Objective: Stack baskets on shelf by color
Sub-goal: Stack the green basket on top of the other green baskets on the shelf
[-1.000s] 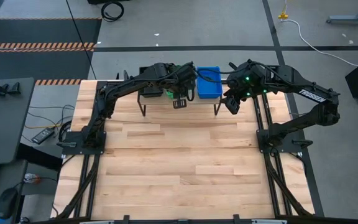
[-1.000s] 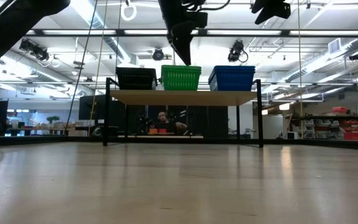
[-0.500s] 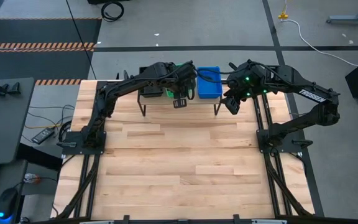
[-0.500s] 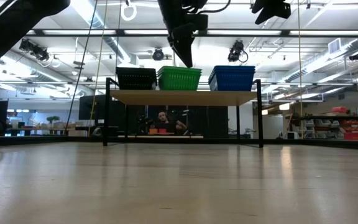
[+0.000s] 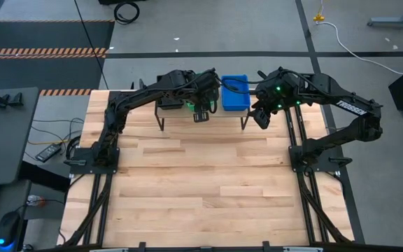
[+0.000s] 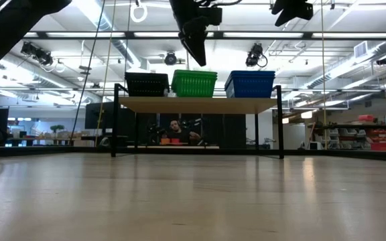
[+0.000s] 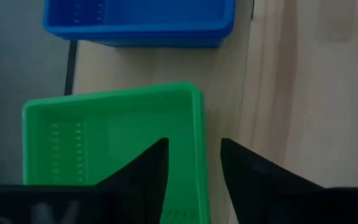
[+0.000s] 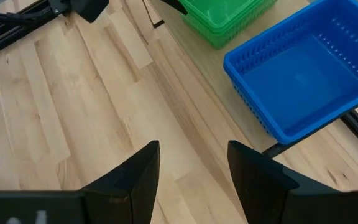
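The shelf (image 6: 196, 104) stands at the table's far edge with black (image 6: 146, 84), green (image 6: 194, 83) and blue (image 6: 250, 84) baskets side by side on its top. My left gripper (image 7: 194, 146) is open. It hovers just above the green basket (image 7: 110, 143), with a finger on either side of its near wall and clear of it in the low view (image 6: 196, 60). My right gripper (image 8: 191, 174) is open and empty, and it hangs above the table by the shelf's right end (image 5: 261, 117), next to the blue basket (image 8: 303, 74).
The wide wooden tabletop (image 5: 201, 189) lies bare in front of the shelf. Both arm bases stand at the table's left (image 5: 89, 157) and right (image 5: 313, 157) sides. Beyond the shelf, a person (image 6: 174, 127) sits far back in the room.
In the low view my left gripper's fingertips, which reached down to the green basket's top edge, now stand a little above it. The green basket stays on the shelf.
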`<state>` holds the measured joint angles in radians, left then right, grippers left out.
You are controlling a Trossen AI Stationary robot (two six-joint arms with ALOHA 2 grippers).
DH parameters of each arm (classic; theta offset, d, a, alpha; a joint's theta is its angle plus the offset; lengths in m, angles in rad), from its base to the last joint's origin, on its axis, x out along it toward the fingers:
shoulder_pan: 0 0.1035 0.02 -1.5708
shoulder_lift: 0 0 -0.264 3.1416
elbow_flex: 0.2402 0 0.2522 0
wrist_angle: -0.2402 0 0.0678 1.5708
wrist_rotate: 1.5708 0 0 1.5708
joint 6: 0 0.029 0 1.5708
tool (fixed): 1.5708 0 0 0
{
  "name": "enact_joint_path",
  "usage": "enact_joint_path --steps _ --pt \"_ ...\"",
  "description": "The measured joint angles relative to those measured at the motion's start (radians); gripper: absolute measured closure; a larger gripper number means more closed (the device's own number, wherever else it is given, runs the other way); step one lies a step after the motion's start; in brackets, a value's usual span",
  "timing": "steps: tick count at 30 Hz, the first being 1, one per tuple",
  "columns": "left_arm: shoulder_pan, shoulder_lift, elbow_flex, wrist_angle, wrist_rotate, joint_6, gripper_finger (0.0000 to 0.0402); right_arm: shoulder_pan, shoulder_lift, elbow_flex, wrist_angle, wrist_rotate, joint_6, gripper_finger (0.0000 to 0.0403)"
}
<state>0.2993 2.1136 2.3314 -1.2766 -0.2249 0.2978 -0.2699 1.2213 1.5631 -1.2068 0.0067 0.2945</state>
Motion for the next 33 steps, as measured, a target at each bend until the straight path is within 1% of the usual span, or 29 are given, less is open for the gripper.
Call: enact_joint_path --steps 3,7,13,17,19,23,29,33 --pt "0.006 0.001 0.0 -0.014 0.007 -0.013 0.0242 0.0 0.0 0.0 0.001 0.0 -0.007 0.0208" --pt "0.021 0.017 -0.004 -0.026 0.08 -0.043 0.0241 -0.001 0.0 0.0 0.0 0.0 -0.009 0.0208" --pt "0.029 0.031 -0.008 -0.007 0.087 -0.051 0.0241 -0.001 0.0 0.0 0.001 0.0 -0.009 0.0208" --pt "0.03 0.052 -0.01 -0.004 0.116 -0.035 0.0245 -0.001 0.001 0.0 0.001 0.0 -0.009 0.0208" --pt "0.027 0.053 -0.01 0.002 0.128 -0.017 0.0256 -0.001 0.001 0.0 0.0 0.0 -0.009 0.0208" --pt "0.018 0.053 -0.009 0.009 0.132 0.026 0.0289 -0.001 0.001 0.0 0.0 0.0 -0.009 0.0208" --pt "0.016 0.053 -0.009 0.01 0.135 0.028 0.034 -0.001 0.001 0.0 -0.002 0.001 -0.003 0.0208" --pt "0.017 0.053 -0.009 0.009 0.135 0.028 0.0361 -0.001 0.001 0.0 -0.002 0.0 -0.002 0.0208"
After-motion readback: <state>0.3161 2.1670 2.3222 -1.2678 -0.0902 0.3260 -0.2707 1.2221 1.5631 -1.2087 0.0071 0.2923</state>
